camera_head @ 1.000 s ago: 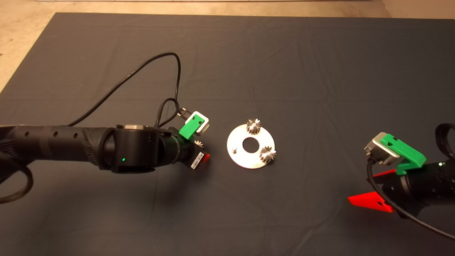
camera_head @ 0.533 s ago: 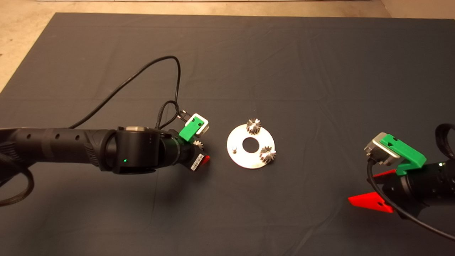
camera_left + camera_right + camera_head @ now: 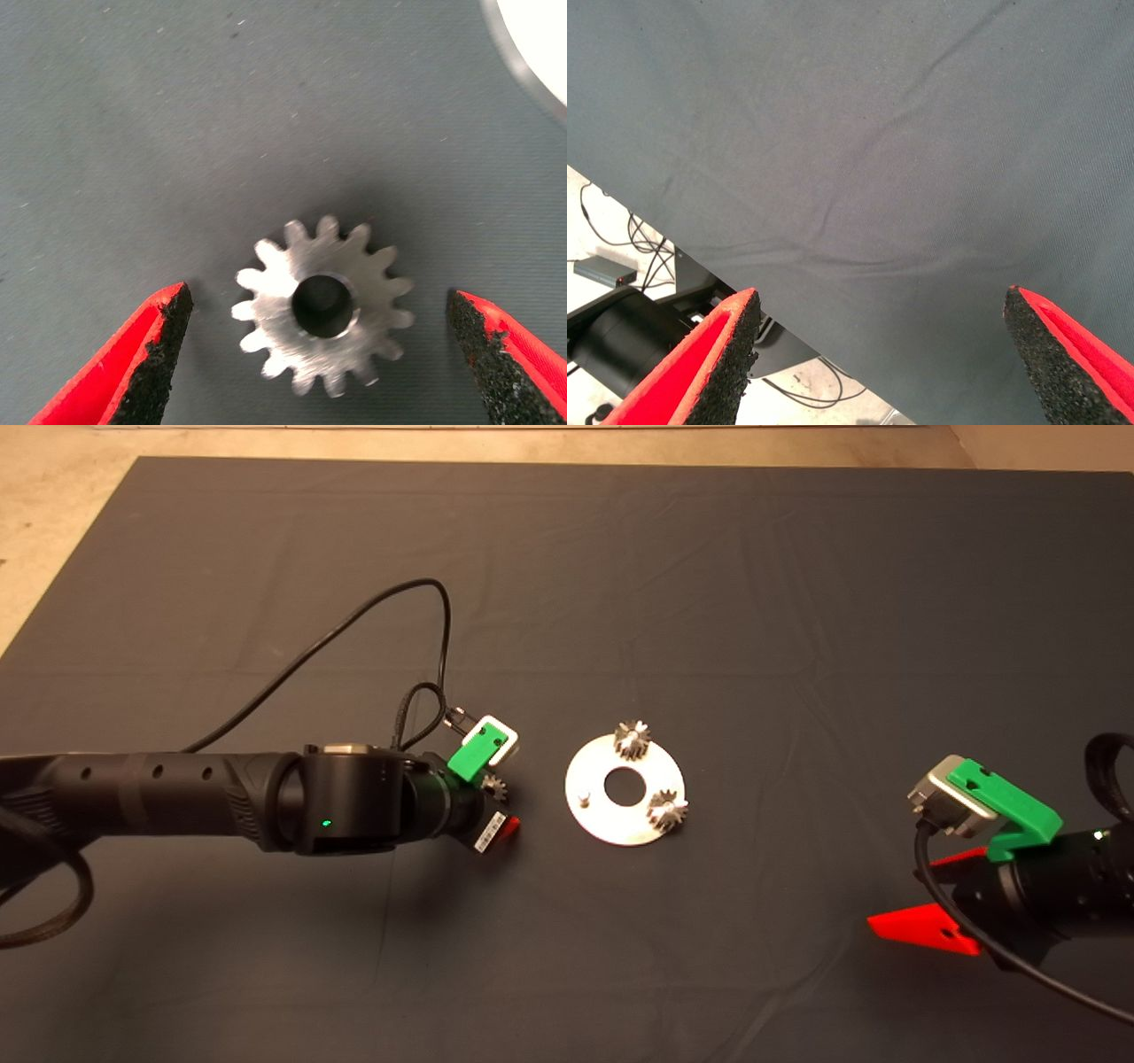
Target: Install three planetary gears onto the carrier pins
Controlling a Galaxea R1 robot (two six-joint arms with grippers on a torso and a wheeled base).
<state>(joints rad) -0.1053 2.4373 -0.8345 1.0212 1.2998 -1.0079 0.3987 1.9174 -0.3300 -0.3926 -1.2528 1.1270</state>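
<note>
A shiny round plate (image 3: 631, 821) with a large central hole lies mid-mat. Two planetary gears sit on its carrier pins, one at the far side (image 3: 632, 739) and one at the right (image 3: 667, 811). The third pin (image 3: 582, 796) stands bare at the plate's left. The third gear (image 3: 494, 786) lies flat on the mat left of the plate. My left gripper (image 3: 323, 350) is over it, open, with the gear (image 3: 321, 304) between the two pads and touching neither. The plate's rim (image 3: 532, 53) shows in the left wrist view. My right gripper (image 3: 935, 895) is open and empty at the lower right.
A black cable (image 3: 354, 615) loops from the left arm over the mat behind it. The mat's front edge, with cables and floor gear (image 3: 620, 292) beyond, shows in the right wrist view.
The left gripper has come down a little over the loose gear. The right arm, the plate and the mounted gears have not moved.
</note>
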